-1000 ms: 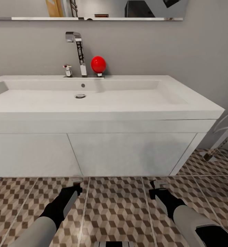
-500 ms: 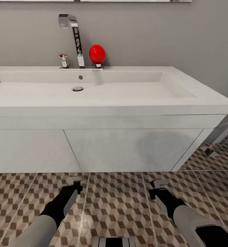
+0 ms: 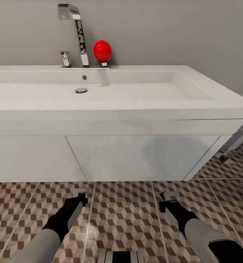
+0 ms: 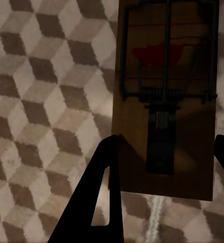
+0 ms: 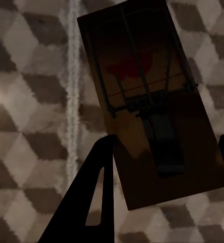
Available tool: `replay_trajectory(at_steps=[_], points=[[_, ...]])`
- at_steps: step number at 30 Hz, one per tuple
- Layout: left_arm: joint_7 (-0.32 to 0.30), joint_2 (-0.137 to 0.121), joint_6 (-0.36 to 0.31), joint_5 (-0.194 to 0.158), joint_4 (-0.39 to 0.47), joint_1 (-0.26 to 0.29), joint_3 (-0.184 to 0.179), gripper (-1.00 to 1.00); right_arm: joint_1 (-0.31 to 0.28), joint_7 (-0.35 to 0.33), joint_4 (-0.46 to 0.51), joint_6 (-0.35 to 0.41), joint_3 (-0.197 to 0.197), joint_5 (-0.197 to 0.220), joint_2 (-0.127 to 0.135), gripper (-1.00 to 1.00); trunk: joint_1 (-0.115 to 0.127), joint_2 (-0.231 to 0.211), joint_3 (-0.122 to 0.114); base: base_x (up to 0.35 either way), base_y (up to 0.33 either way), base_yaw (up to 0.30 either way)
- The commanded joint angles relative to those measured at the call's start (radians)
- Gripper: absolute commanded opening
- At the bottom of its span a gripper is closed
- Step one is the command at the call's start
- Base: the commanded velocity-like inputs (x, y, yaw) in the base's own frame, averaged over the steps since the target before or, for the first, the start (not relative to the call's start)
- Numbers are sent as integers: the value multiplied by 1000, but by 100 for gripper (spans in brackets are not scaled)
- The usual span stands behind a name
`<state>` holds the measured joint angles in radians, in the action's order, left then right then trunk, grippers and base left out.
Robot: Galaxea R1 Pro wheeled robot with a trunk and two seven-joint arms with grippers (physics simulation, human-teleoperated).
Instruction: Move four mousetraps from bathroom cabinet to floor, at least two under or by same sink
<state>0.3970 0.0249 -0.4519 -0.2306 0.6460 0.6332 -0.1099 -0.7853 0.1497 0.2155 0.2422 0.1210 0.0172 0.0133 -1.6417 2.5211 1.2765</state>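
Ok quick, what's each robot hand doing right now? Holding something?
Left gripper: shut on a mousetrap, held above the bathroom floor.
Right gripper: shut on another mousetrap.

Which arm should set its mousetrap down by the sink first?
Either, marginally the left. Left gripper and right gripper each grip a mousetrap above the floor, equally near the sink.
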Motion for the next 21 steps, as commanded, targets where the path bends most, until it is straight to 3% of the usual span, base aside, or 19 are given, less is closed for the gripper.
replay_trajectory(at_steps=[1, 21], points=[[10, -1, -3, -10, 1, 0, -5, -100, 0, 4, 2, 8, 9, 2, 1, -100, 0, 1, 5, 0, 0, 0], [9, -2, -4, -10, 1, 0, -4, -100, 0, 8, 2, 9, 11, -1, 1, -100, -9, 5, 82, 0, 0, 0]])
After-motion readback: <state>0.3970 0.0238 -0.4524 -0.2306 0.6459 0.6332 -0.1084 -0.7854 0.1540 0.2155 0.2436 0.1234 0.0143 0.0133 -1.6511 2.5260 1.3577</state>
